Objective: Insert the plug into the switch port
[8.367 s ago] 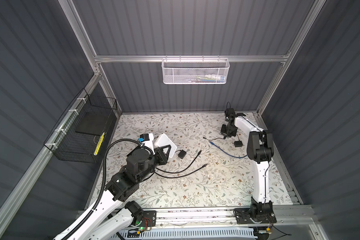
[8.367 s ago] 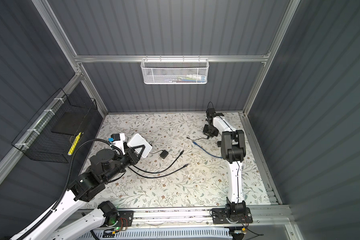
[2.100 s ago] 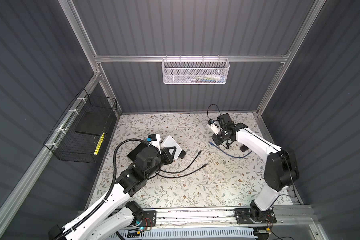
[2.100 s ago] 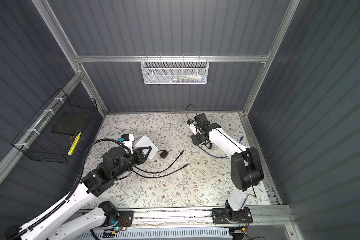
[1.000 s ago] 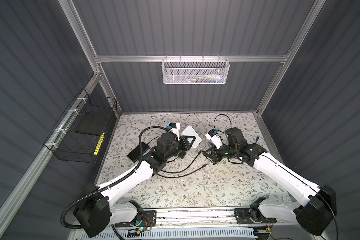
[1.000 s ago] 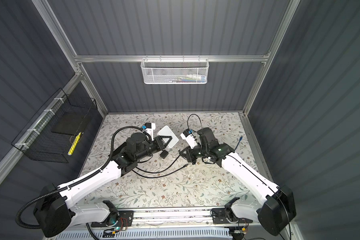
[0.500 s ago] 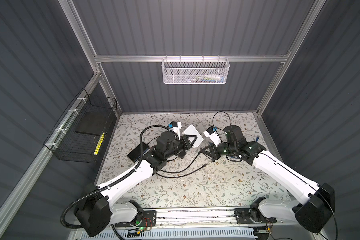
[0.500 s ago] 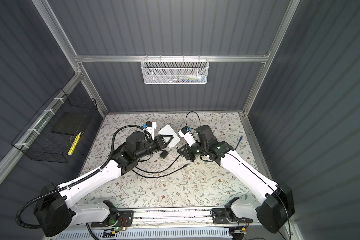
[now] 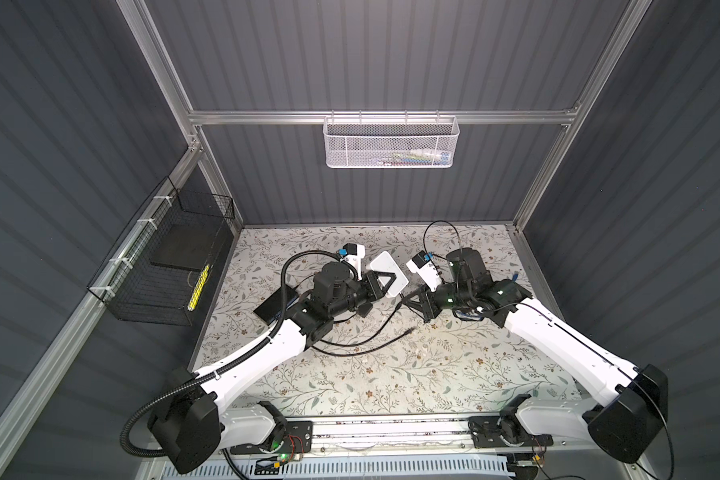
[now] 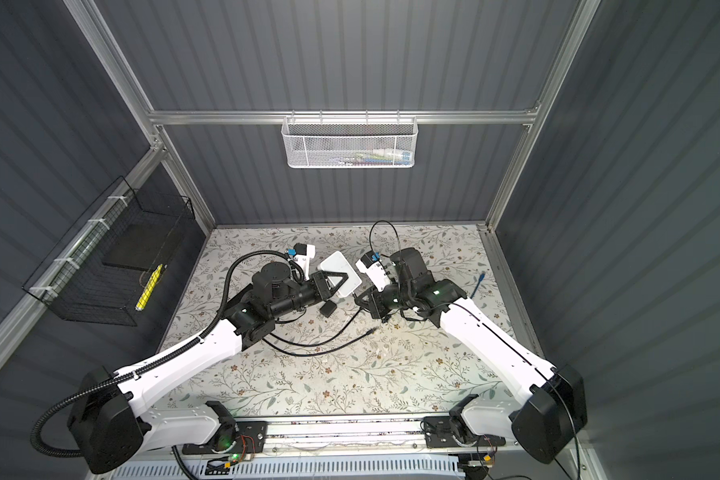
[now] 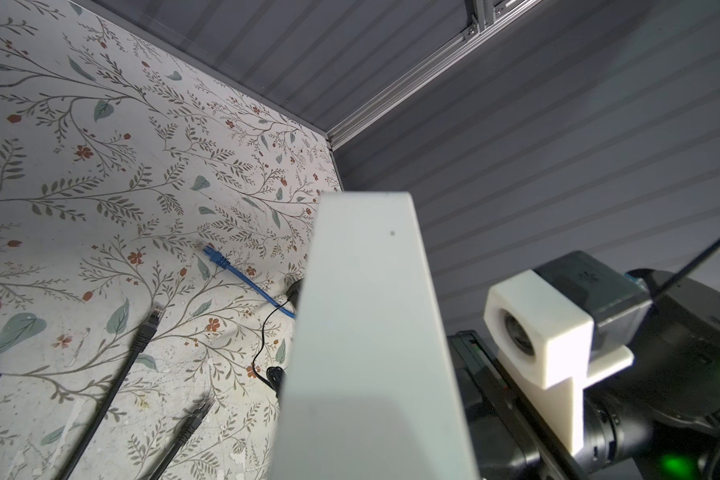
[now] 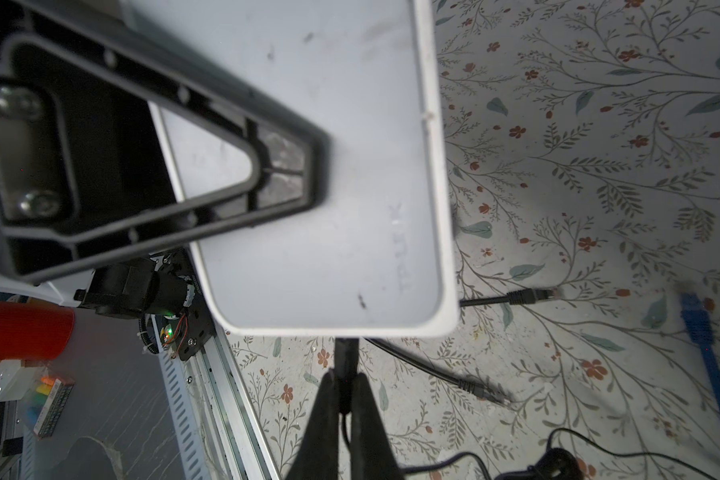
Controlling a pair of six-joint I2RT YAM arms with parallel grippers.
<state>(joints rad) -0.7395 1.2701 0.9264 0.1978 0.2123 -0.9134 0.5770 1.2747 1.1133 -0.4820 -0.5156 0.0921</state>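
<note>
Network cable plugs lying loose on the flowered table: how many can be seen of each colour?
Black moulded network cable plugs: 2, one and another
Blue moulded network cable plugs: 2
Total: 4

White switch point(image 9: 385, 264) tilted in mid-air — slim black plug point(image 12: 345, 353) meeting its rounded edge.
</note>
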